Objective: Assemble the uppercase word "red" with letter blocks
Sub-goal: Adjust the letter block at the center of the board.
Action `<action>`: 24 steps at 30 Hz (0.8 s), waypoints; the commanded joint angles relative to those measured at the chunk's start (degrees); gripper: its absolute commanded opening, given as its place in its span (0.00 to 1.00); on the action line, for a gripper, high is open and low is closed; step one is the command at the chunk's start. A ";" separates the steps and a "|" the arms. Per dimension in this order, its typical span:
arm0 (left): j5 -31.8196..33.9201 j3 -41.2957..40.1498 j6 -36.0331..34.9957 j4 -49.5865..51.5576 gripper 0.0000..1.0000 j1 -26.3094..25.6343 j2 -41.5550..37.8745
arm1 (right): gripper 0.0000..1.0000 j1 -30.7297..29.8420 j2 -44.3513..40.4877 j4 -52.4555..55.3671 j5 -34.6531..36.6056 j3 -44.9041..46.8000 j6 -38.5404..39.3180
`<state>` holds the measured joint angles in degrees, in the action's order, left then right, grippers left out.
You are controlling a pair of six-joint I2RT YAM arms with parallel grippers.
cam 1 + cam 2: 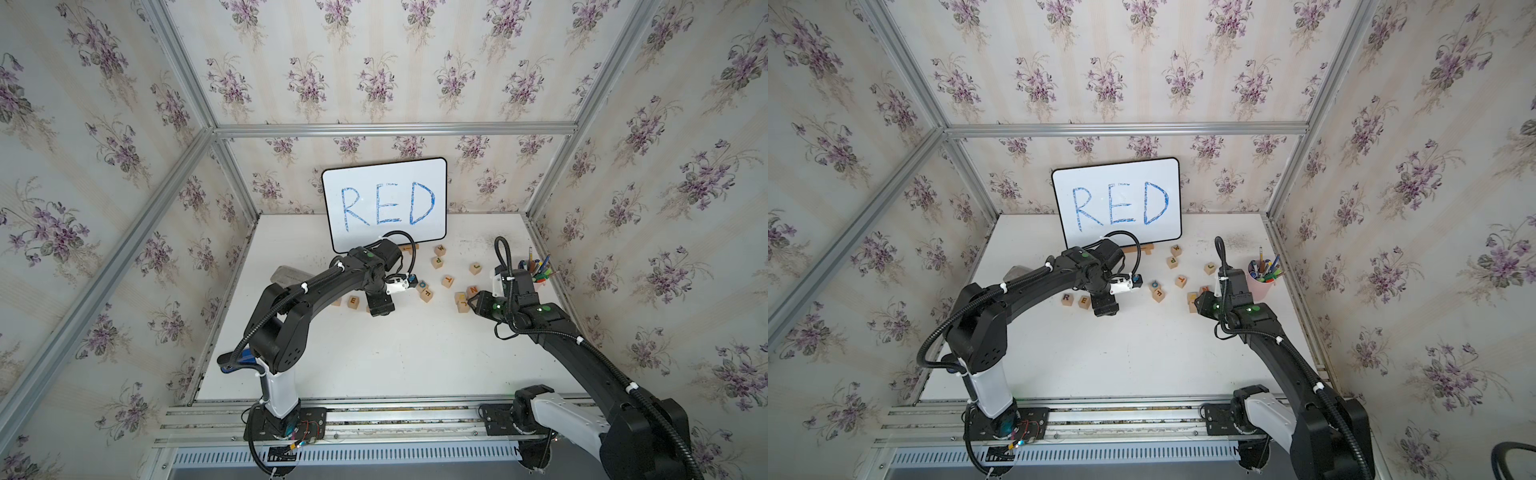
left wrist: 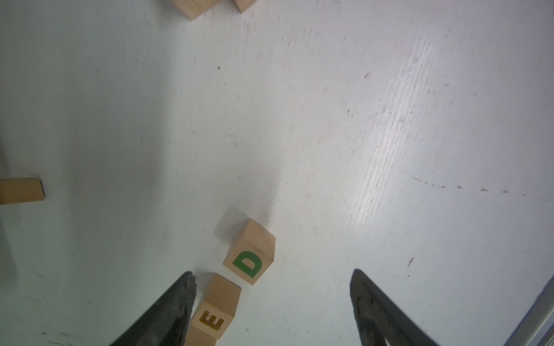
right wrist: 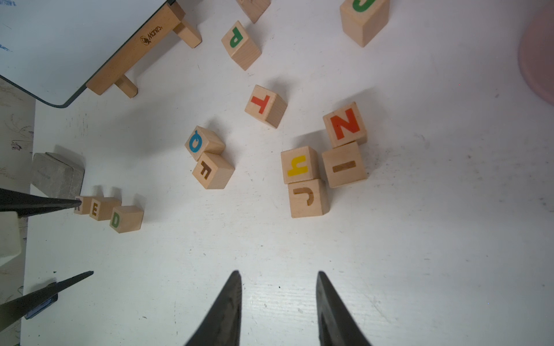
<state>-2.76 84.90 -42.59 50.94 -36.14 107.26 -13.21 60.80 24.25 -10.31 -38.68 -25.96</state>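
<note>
My left end effector [image 2: 272, 274] stands wide open and grips nothing, low over the table [image 2: 329, 134]. Between its jaws, close against one finger [image 2: 180, 302], sits the E block [image 2: 216, 311] with its orange letter up; I cannot tell whether that finger actually touches it. The D block [image 2: 250, 254], green letter up, lies just past my fingertips. It sits just beside the E block and is turned a little out of line with it. The R block [image 1: 1066, 298] sits on the other side of the E block, right against it, and in the right wrist view one of my left fingertips crosses in front of it. The three read R, E, D in a short row on the left half of the table, about midway between its front and back edges and in front of the whiteboard [image 1: 384, 203]. My right end effector [image 3: 278, 274] is open only a narrow way, with bare table between its jaws and nothing gripped. It hangs near the right edge of the table, beside the pink pen cup [image 1: 1260, 284]. Its tips point toward a huddle of other letter blocks around the N block [image 3: 344, 124], well apart from the row.
</note>
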 commanded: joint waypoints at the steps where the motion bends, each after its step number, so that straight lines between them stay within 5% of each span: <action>1: -0.82 1.54 -9.27 2.83 0.80 0.49 1.76 | 0.37 -0.06 0.11 -0.96 -0.33 -0.34 -0.98; 24: 0.92 3.23 -17.92 3.82 0.78 3.58 9.47 | 0.36 -0.06 0.48 -0.70 0.37 0.02 -1.64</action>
<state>-1.74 88.60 -58.30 53.58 -32.71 116.81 -13.21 61.28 24.27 -10.24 -38.54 -26.94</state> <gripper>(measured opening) 0.784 0.362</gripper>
